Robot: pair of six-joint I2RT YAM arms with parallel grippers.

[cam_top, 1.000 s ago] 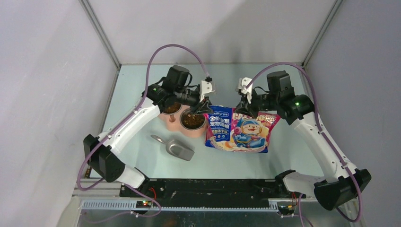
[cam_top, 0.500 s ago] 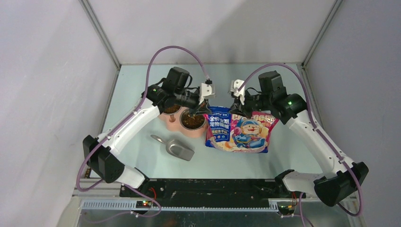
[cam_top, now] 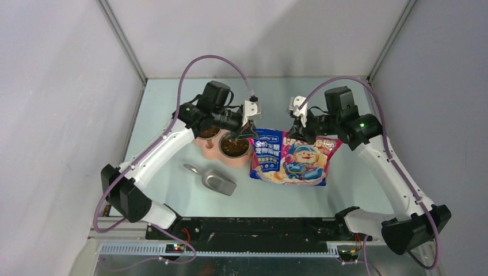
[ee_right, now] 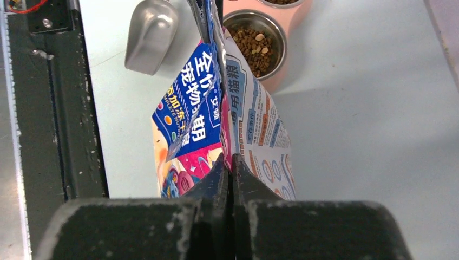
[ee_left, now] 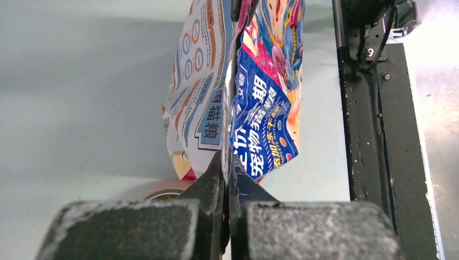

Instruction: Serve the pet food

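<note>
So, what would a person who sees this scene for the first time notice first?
Most striking is the blue and pink printed cat-food bag in the middle, pinched along its top edge by the left gripper and the right gripper, both shut on it. Just left of it stands a pink double bowl with steel cups holding small dark-brown kibble pellets. A grey metal scoop lies nearer the arm bases.

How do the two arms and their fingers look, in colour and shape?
The left arm and right arm have white links and black joints. A purple cable loops along each, with a green light near the wrist. The fingers are black, wedge-shaped, scuffed grey.
</note>
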